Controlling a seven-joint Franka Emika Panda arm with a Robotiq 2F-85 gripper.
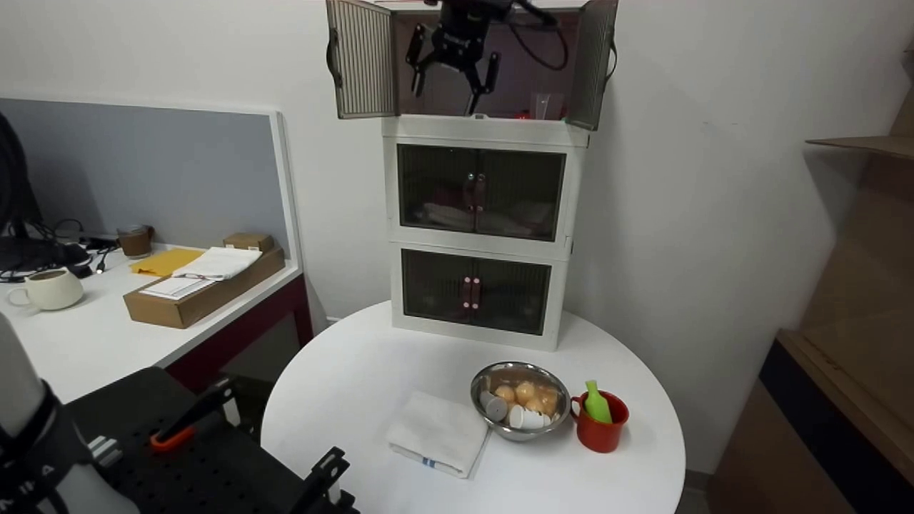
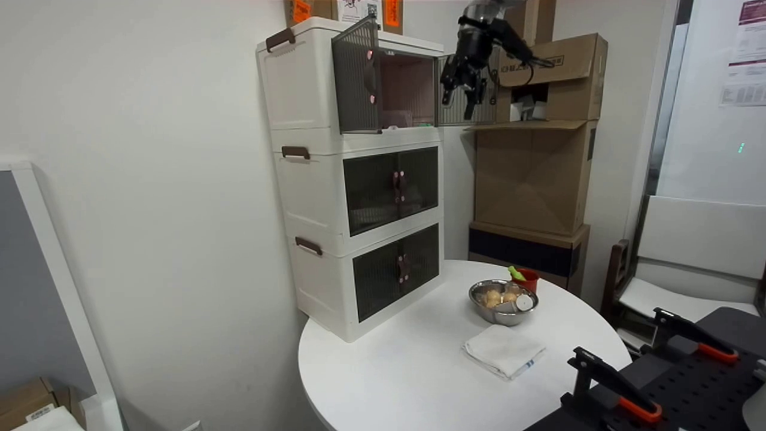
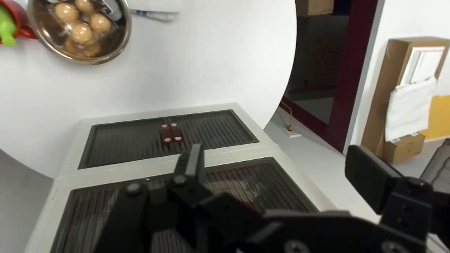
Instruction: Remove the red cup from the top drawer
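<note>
The red cup (image 1: 603,430) stands upright on the white table beside the metal bowl, with a green utensil in it. It also shows in an exterior view (image 2: 529,281) and, cut by the edge, in the wrist view (image 3: 21,14). The top drawer (image 1: 485,129) of the white cabinet has both smoky doors swung open; its white side wall shows in an exterior view (image 2: 299,84). My gripper (image 1: 445,96) is open and empty, high in front of that opening. It also shows in an exterior view (image 2: 459,106), and its spread fingers show in the wrist view (image 3: 276,165).
A metal bowl of food (image 1: 520,427) and a folded white cloth (image 1: 438,432) lie on the round table (image 1: 343,385). Inside the top compartment are a clear cup (image 1: 543,106) and a small red thing (image 1: 523,115). The open doors (image 1: 363,61) stick out on both sides.
</note>
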